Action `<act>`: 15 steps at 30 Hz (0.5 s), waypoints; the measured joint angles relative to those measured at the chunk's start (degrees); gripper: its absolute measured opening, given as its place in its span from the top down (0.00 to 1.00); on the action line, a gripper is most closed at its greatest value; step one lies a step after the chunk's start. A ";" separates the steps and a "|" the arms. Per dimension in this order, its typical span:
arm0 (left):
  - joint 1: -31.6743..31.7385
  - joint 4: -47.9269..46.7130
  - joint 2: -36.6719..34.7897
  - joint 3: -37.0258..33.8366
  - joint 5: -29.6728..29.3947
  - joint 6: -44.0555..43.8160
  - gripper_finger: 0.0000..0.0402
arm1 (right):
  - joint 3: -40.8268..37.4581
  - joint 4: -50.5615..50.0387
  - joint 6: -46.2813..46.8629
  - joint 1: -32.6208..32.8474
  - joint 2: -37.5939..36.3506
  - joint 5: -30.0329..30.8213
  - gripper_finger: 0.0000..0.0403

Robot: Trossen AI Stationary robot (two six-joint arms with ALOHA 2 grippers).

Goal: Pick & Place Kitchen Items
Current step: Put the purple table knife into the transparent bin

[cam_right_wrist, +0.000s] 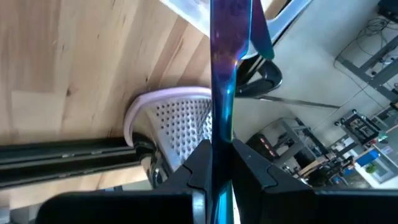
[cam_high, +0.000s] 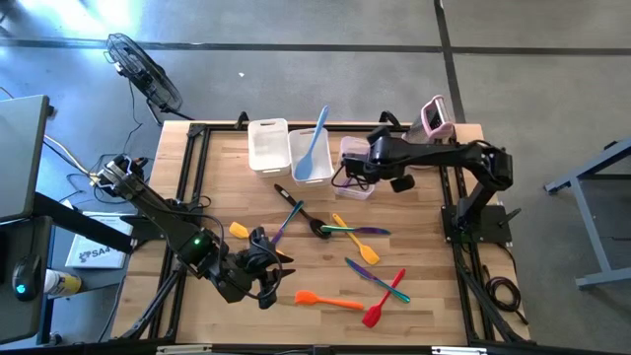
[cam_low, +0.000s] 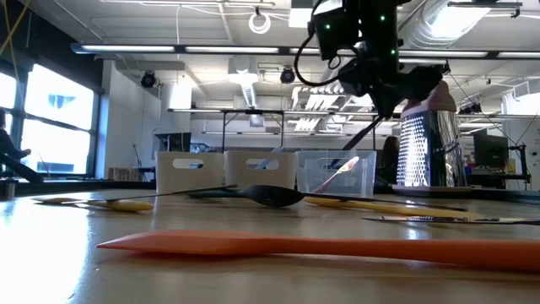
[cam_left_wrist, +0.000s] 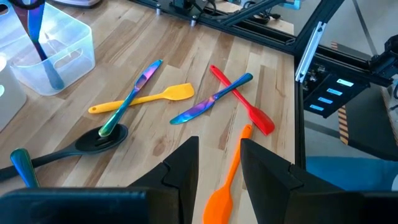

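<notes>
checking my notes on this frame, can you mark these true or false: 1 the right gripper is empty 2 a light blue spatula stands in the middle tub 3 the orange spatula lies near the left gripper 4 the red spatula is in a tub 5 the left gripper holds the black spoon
1. False. The right gripper is shut on an iridescent utensil, over the clear tub.
2. True. The light blue spatula leans in the middle tub.
3. True. The orange spatula lies on the table beside the left gripper.
4. False. The red spatula lies on the table.
5. False. The left gripper holds nothing; the black spoon lies on the table.
</notes>
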 joint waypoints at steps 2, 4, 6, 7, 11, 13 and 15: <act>-0.02 0.00 0.00 0.00 0.01 -0.01 0.71 | -0.75 2.00 -1.32 0.24 0.00 -0.12 0.93; -0.01 0.00 0.00 0.00 0.00 0.00 0.71 | -1.18 3.49 -2.68 0.46 0.00 -0.14 0.93; 0.00 0.00 0.00 0.00 0.01 -0.01 0.71 | -1.25 4.61 -3.72 0.50 0.00 -0.26 0.93; 0.00 0.00 0.00 0.00 0.01 -0.01 0.71 | -1.26 5.17 -4.20 0.45 0.00 -0.27 0.93; 0.00 0.00 0.00 0.00 0.01 0.00 0.71 | -1.27 7.02 -5.38 0.40 0.00 -1.03 0.93; 0.00 0.00 0.00 0.00 0.01 0.00 0.71 | -1.27 8.15 -5.92 0.46 0.00 -2.43 0.93; 0.00 0.00 0.00 0.00 0.01 -0.01 0.71 | -1.27 9.29 -7.07 0.56 0.00 -3.35 0.93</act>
